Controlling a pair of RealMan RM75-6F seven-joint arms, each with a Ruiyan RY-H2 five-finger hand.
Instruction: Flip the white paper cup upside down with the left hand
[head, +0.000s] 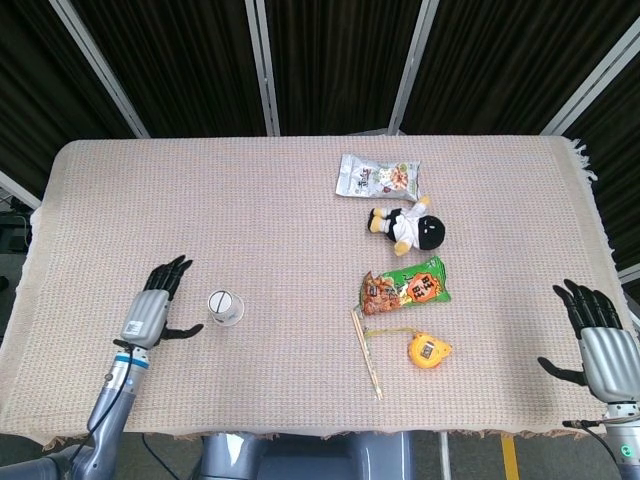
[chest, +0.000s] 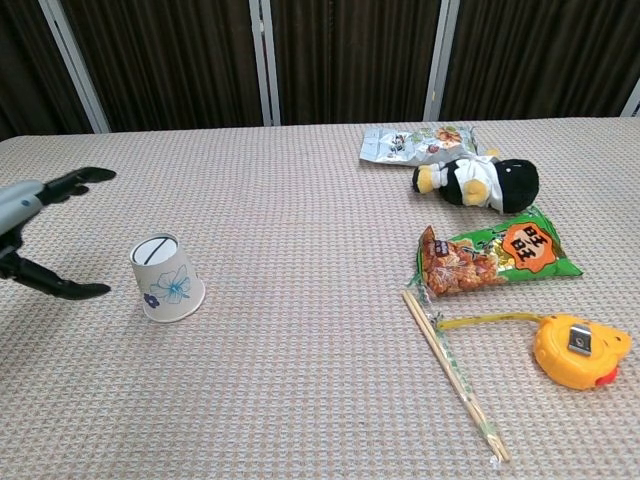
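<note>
The cup stood inverted, light and crushable; best gripped gently around its wall. Left hand, at its nine o'clock, was spread and empty.

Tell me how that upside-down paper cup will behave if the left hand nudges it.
The white paper cup looks thin and light, so it would probably slide on the woven cloth or tip. Standing on its wide rim, it seems fairly stable. Once toppled, its taper would likely make it roll in a curve.
</note>
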